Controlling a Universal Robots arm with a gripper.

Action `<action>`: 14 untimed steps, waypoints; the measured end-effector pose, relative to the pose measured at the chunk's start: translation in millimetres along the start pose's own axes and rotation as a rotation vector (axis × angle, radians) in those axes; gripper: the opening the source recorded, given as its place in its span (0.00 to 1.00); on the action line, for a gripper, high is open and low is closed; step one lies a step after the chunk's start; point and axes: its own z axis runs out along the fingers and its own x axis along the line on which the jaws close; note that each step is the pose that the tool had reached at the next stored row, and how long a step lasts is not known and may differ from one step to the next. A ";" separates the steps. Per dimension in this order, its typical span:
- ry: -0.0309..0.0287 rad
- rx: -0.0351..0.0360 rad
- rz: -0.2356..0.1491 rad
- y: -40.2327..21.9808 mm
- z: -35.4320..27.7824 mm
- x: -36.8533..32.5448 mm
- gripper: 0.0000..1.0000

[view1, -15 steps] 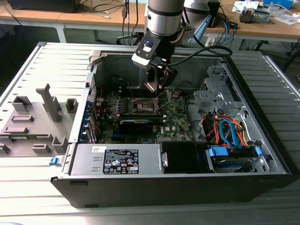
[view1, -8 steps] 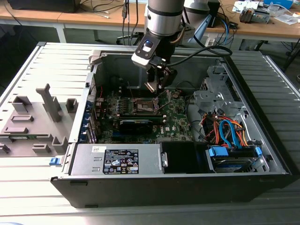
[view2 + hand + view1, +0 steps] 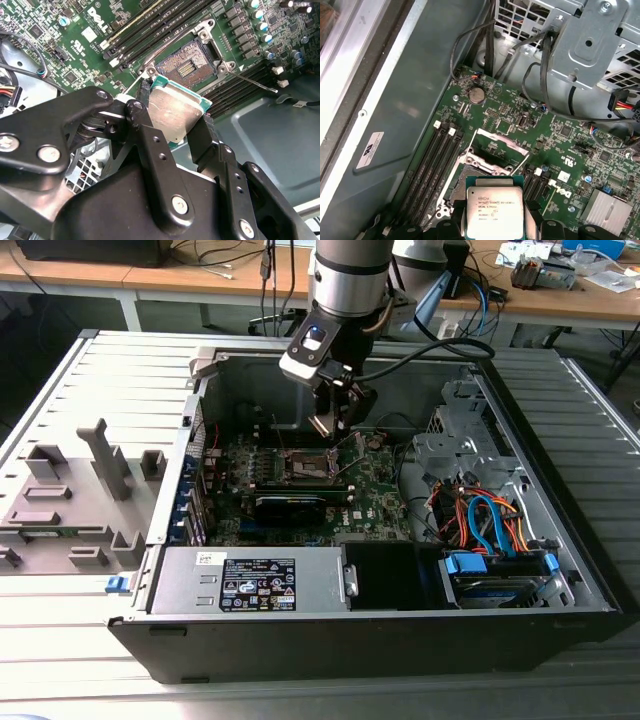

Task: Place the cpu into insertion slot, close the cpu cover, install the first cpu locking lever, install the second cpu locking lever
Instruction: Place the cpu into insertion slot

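Silver-beige metal marks the cpu (image 3: 172, 117), which hangs in the air just short of the insertion slot (image 3: 187, 65) and is not yet seated. We see it pinched by two opposite edges between the black fingers (image 3: 150, 145) of the gripper (image 3: 175, 109), so the hand is about half open around the chip and carries nothing else. We judge the edge grip is deliberate. It leaves the top and underside untouched, and the chip can go down flat into the socket without the fingers fouling the rim.

In the second wrist view the slot's brownish-gold contact field lies fully exposed beyond the chip, with its dark rim around it. In the first wrist view the cpu cover (image 3: 490, 161) stands swung up at the far side of the socket, its window showing the board behind. A thin locking lever (image 3: 250, 80) lies released beside the socket. We take both positions as being what keeps the opening free for the chip.

Long black memory slots (image 3: 432, 160) flank the socket on the green board (image 3: 560, 145). From the exterior view the arm reaches down into the open computer case (image 3: 560, 540), with the gripper directly above the socket area.
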 end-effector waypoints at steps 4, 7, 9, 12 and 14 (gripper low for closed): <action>0.0001 -0.0003 0.012 0.0 0.2 0.0 0.55; 0.0001 -0.0003 0.017 0.0 0.4 0.0 0.55; 0.0002 -0.0004 0.021 0.0 0.5 0.0 0.55; 0.0002 -0.0004 0.024 0.0 0.6 0.0 0.55; 0.0001 -0.0004 0.026 0.0 0.6 0.0 0.55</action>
